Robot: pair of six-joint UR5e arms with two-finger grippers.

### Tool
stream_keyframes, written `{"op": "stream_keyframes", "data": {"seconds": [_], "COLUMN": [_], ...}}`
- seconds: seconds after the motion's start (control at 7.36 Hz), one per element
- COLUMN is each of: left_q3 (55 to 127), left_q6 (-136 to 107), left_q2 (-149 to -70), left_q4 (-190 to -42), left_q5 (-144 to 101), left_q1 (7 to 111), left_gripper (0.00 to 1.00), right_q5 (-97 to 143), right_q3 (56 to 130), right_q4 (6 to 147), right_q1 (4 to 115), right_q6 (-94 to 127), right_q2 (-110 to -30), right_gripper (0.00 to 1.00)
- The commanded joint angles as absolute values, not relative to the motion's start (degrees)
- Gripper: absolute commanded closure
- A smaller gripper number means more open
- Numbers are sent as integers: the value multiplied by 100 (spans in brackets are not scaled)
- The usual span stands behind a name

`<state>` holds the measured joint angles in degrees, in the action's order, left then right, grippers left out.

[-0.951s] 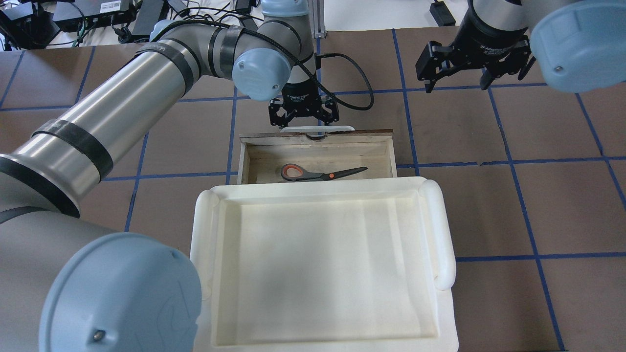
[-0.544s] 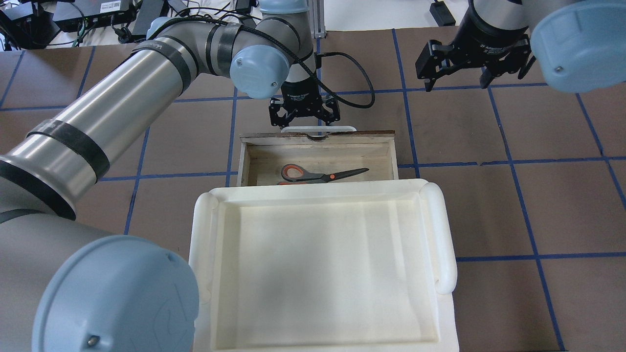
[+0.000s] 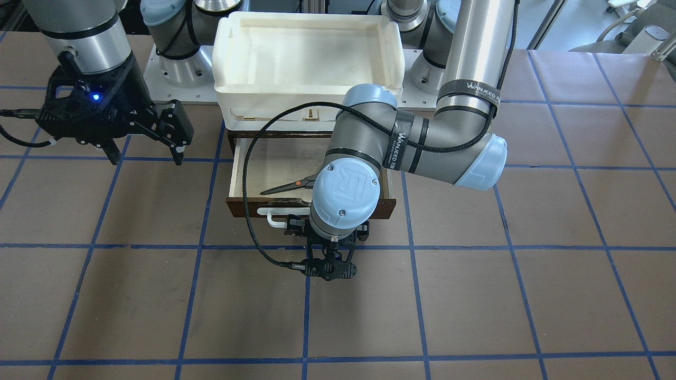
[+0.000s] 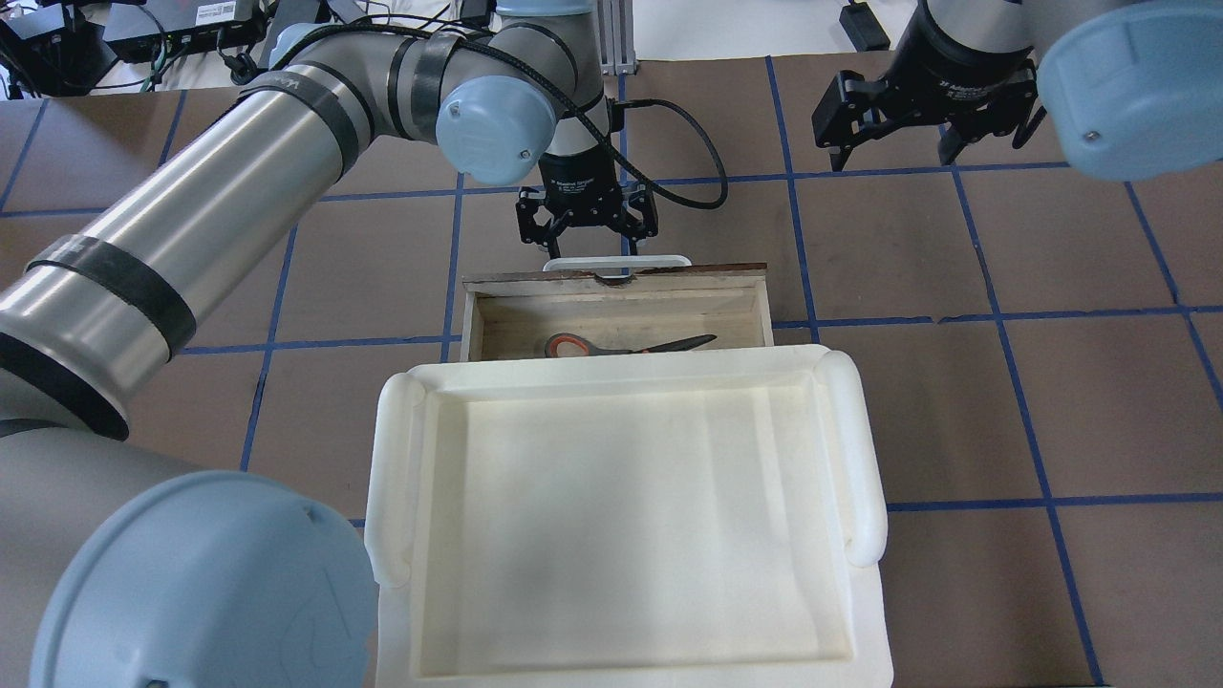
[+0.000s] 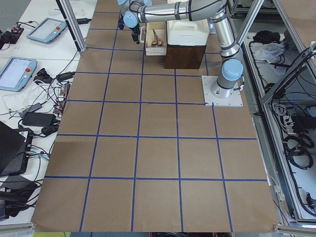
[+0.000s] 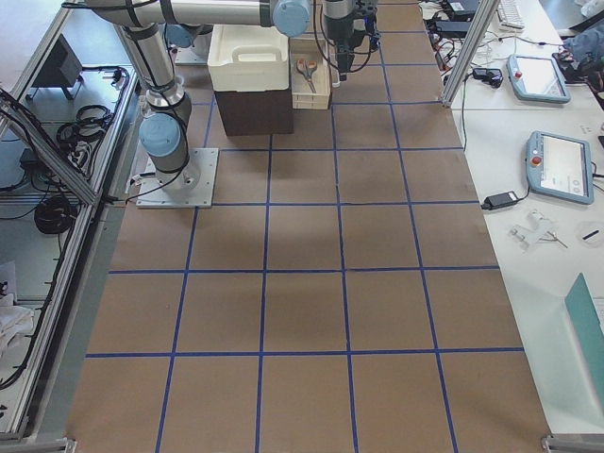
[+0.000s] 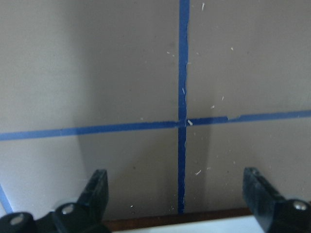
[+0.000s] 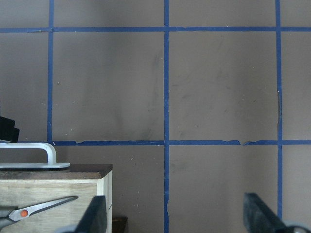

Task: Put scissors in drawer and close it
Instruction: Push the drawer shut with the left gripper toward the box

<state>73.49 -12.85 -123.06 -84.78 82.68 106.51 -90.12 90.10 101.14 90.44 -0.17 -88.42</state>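
The dark brown drawer (image 4: 616, 279) stands partly open under the white tray. The scissors (image 4: 626, 345) lie flat inside it on the pale plywood, their handles partly hidden by the tray rim. They also show in the front view (image 3: 288, 186) and the right wrist view (image 8: 34, 210). My left gripper (image 4: 585, 227) is open and empty, low over the table just beyond the drawer's white bar handle (image 4: 616, 260). In the left wrist view its fingers (image 7: 95, 193) stand wide apart above the drawer front (image 7: 194, 224). My right gripper (image 4: 932, 119) is open and empty, far right of the drawer.
A large white plastic tray (image 4: 865, 449) sits on top of the dark cabinet (image 5: 183, 57) that houses the drawer. The left arm's black cable (image 3: 253, 211) loops across the drawer. The brown table has a blue tape grid (image 4: 994, 315).
The drawer has slid a little further in under the tray, so more of the scissors is covered. The left gripper stays by the handle. The right gripper has barely moved.
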Motion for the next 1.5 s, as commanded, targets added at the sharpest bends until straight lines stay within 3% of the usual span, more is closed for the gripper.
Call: {"op": "stream_keyframes", "data": {"seconds": [0.0, 1.36], "left_q3": [7348, 7488], "left_q6": [-1274, -1266], "left_q2": [-12261, -11945], "left_q4": [-8525, -9210], "left_q5": [8262, 8121], "left_q1": [10652, 10837], "left_gripper": [0, 0], "right_q5": [-9009, -8974], "right_q3": [9009, 9009], "right_q4": [10116, 10248], "right_q1": [9044, 9053], "right_q6": [-26, -79], "right_q2": [-8842, -8833], "right_gripper": [0, 0]}}
